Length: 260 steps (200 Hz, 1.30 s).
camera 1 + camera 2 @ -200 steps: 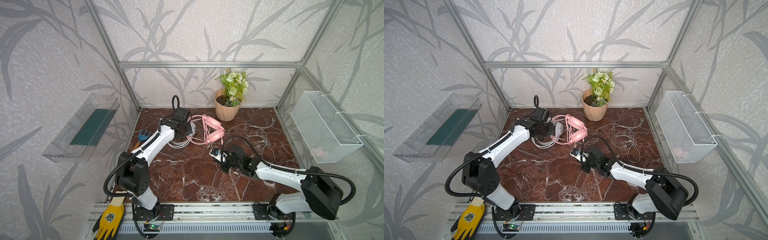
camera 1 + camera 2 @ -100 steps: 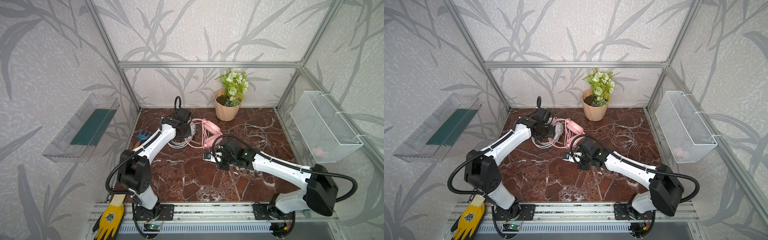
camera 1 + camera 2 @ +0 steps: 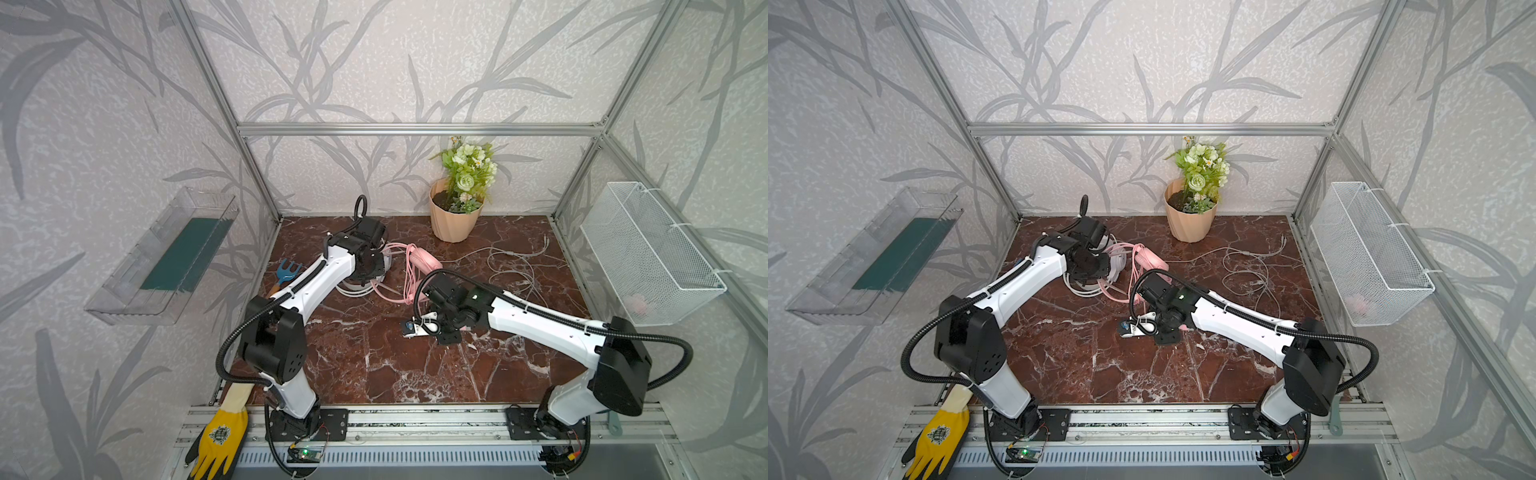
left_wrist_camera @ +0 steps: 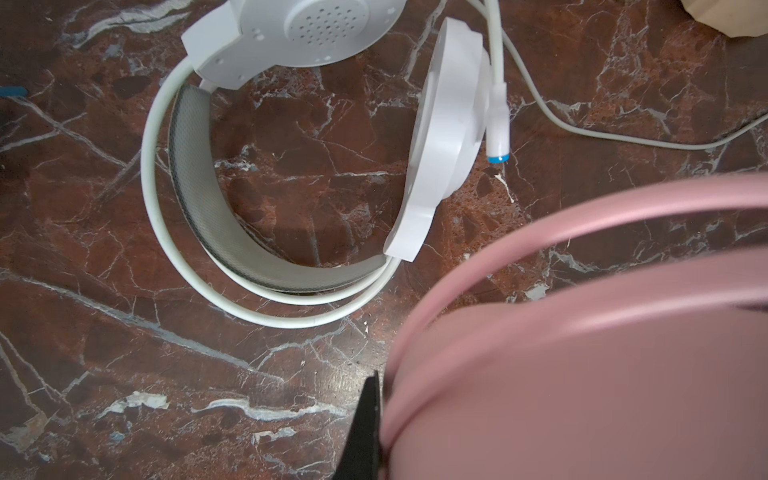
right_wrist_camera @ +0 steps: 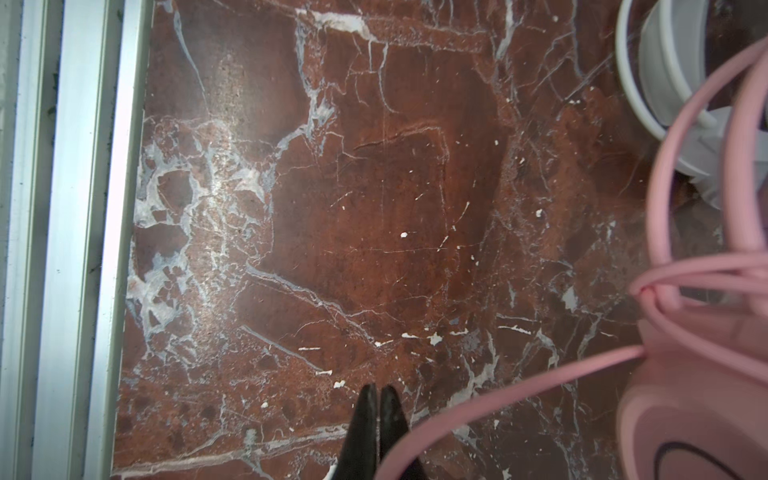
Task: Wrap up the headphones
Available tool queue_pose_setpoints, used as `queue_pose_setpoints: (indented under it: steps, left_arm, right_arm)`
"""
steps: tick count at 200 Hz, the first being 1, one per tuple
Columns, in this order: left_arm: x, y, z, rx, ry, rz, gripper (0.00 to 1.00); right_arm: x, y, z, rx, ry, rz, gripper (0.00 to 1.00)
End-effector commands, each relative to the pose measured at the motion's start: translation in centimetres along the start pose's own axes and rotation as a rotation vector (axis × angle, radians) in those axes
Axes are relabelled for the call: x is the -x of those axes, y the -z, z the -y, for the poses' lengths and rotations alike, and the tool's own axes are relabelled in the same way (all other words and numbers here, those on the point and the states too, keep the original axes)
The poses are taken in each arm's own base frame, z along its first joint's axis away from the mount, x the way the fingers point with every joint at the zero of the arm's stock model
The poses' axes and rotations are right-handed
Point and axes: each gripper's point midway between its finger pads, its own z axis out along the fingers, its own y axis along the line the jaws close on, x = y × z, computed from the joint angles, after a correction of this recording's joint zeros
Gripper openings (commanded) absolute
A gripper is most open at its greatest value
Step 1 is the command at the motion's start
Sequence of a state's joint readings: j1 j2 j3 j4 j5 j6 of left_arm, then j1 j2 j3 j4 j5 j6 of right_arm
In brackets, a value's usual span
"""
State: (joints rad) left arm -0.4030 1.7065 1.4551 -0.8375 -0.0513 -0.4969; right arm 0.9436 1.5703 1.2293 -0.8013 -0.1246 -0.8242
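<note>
The pink headphones [image 3: 426,259] [image 3: 1150,262] hang above the back middle of the marble table. Their pink cable [image 5: 519,382] loops forward from the earcup [image 5: 685,415]. The white headphones [image 3: 357,286] [image 4: 444,137] lie just left of them, partly under my left arm. My left gripper [image 3: 376,266] [image 4: 384,382] is shut on the pink headphones' band; only one black finger [image 4: 365,415] shows, and the rest is hidden behind pink. My right gripper [image 3: 409,330] [image 5: 378,388] hangs low in front of the pink headphones, tips together, shut on the pink cable. A loose white cable [image 3: 511,270] sprawls to the right.
A flower pot [image 3: 455,216] stands at the back. A wire basket [image 3: 648,253] hangs on the right wall and a clear tray [image 3: 166,257] on the left wall. A blue hand rake [image 3: 286,270] lies by the left edge. A yellow glove [image 3: 218,436] lies on the front rail [image 5: 75,249].
My right gripper has moved a little toward the front of the table, pulling the pink cable along. The left gripper has barely shifted.
</note>
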Motion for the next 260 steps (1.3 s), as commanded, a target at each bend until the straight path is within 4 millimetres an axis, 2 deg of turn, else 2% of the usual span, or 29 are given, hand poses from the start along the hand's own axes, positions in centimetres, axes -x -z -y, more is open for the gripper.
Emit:
queue_pose_setpoints:
  steps: [1, 74, 76, 87, 117, 143, 178, 260]
  left_arm:
    - [2.0, -0.1, 0.4, -0.010, 0.070, 0.093, 0.00]
    - [0.1, -1.6, 0.0, 0.046, -0.002, 0.031, 0.00]
    - [0.1, -1.7, 0.1, 0.047, -0.004, 0.030, 0.00]
    - [-0.2, -2.1, 0.0, 0.052, -0.015, 0.013, 0.00]
    - [-0.8, -2.8, 0.3, 0.058, -0.053, -0.024, 0.00]
    - [-1.3, -3.2, 0.8, 0.063, -0.093, -0.047, 0.00]
    - [-2.0, -3.7, 1.2, 0.069, -0.148, -0.070, 0.00]
    - [-3.5, -4.6, 0.7, 0.102, -0.239, -0.117, 0.00]
  right_arm:
    - [-1.3, 0.6, -3.4, 0.126, 0.073, -0.110, 0.00]
    - [-1.6, 2.5, -2.8, 0.057, 0.262, -0.158, 0.00]
    - [-1.2, 2.4, -3.3, 0.061, 0.288, -0.158, 0.00]
    - [-1.3, 2.6, -3.3, 0.054, 0.331, -0.172, 0.00]
    - [-1.7, 2.6, -2.5, 0.021, 0.412, -0.214, 0.00]
    - [-1.1, 2.6, -1.7, 0.008, 0.467, -0.216, 0.00]
    - [-0.1, 1.8, -0.5, -0.001, 0.530, -0.217, 0.00]
    - [1.6, -0.2, 2.3, -0.055, 0.620, -0.184, 0.00]
